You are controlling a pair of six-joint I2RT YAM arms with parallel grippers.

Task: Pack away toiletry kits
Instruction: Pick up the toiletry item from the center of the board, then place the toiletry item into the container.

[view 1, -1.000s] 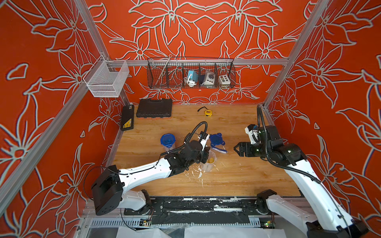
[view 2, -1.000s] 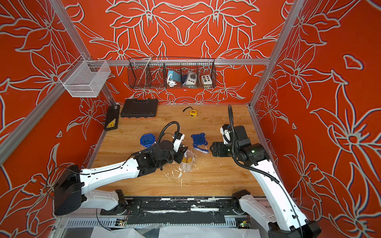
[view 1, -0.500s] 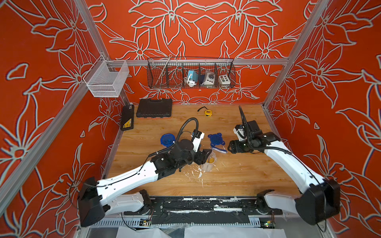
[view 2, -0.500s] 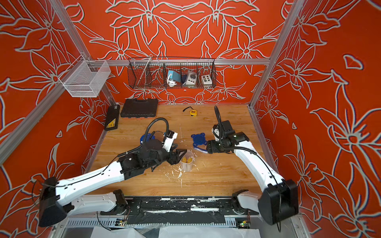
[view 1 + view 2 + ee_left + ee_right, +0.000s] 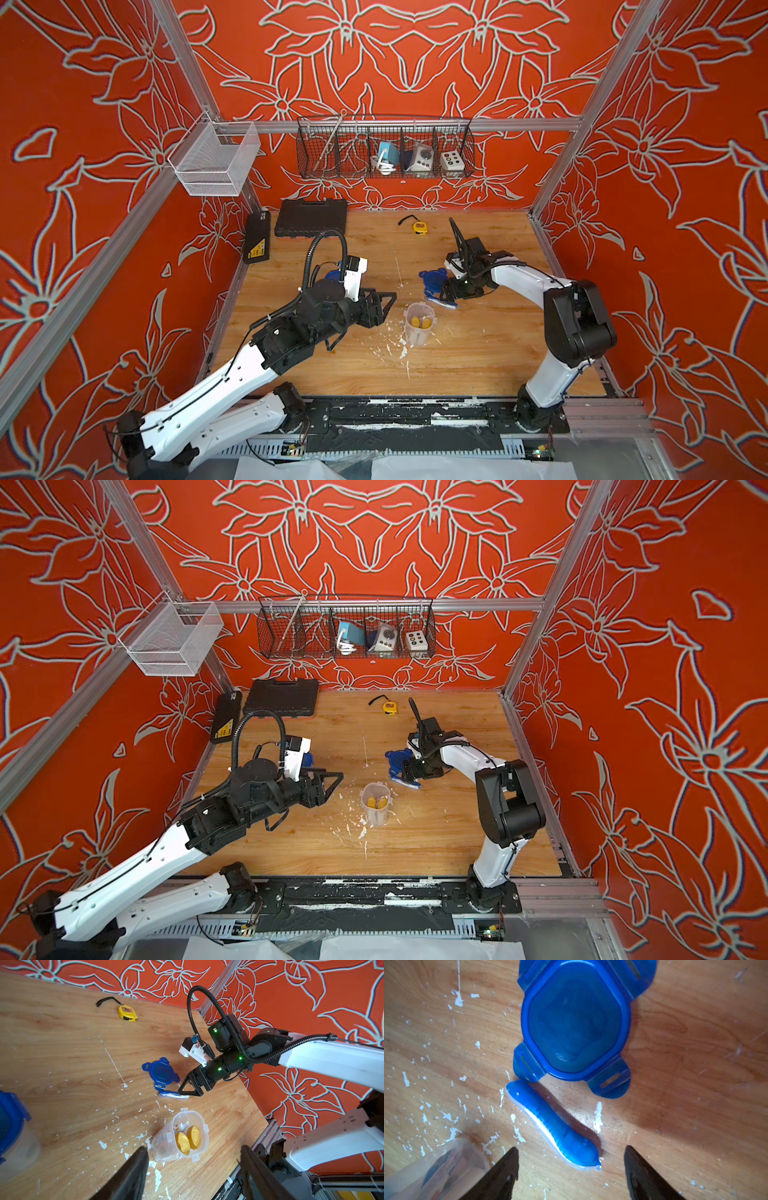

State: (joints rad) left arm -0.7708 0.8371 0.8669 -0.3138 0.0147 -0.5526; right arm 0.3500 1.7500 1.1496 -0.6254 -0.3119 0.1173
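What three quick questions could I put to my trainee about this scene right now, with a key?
1. True or false: the right gripper is shut on the toothbrush.
2. What shows inside the open tub? A yellow-capped bottles; B scissors; C nothing.
3. What does the loose blue lid rest on?
Key: 1 false; 2 A; 3 the table.

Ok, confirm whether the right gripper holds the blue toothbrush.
No, the right gripper is open and the toothbrush lies flat on the table.
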